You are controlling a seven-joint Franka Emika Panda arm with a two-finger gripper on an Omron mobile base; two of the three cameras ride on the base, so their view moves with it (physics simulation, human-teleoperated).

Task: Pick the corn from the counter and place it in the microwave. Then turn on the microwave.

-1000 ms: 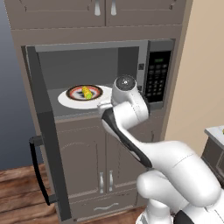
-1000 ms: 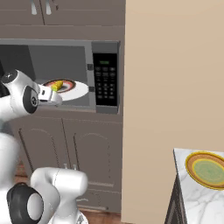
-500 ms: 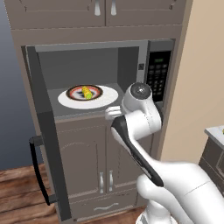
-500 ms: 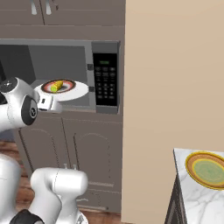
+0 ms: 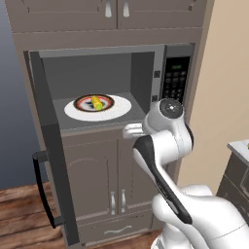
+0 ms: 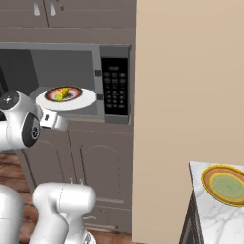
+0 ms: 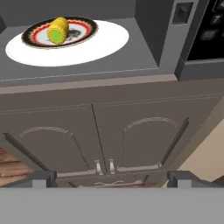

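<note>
The corn (image 5: 97, 103) (image 6: 61, 94) (image 7: 58, 30) lies on a dark-rimmed round dish (image 7: 83, 28), which rests on the white plate (image 5: 119, 109) (image 7: 100, 39) inside the open microwave (image 5: 174, 80) (image 6: 114, 86). My gripper (image 7: 112, 177) is open with nothing between its fingertips (image 7: 43, 177). It hangs outside the microwave, just below and in front of the oven's front lip. The white hand (image 5: 132, 130) (image 6: 50, 119) points toward the cabinet doors under the oven. The counter (image 6: 205, 190) (image 5: 240, 146) shows as a corner at the right.
The microwave door (image 5: 51, 146) stands swung out to the left, with its black bar handle (image 5: 41, 194) low on that side. Brown cabinet doors (image 7: 131, 140) sit under the oven. A yellow-green plate (image 6: 226, 183) rests on the counter. A beige wall (image 6: 190, 95) flanks the right.
My arm has drawn back out of the microwave and the hand has dropped below the oven floor. The corn stays on the dish inside.
</note>
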